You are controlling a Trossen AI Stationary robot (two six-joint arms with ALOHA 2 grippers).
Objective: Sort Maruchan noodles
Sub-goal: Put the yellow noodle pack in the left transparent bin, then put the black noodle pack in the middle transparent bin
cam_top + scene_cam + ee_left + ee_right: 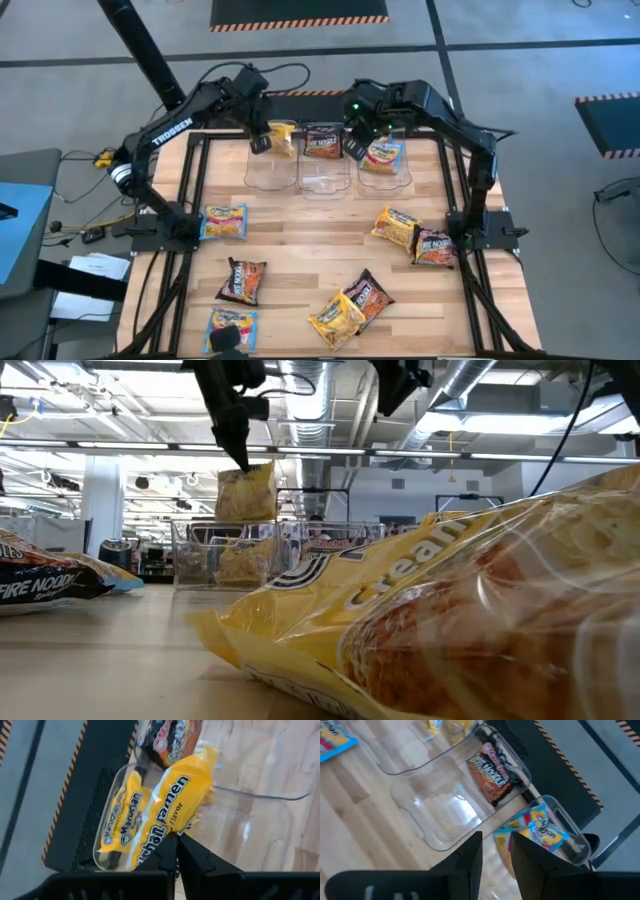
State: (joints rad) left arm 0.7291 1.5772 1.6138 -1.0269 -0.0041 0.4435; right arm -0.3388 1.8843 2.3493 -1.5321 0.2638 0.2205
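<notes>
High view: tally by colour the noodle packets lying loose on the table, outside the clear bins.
Yellow packets: 2
Dark packets: 3
Light blue packets: 2
Total: 7

bare wood lies open between the three clear bins (325, 172) and the scattered noodle packets (240, 281). both arms crowd the space above the bins.
</notes>
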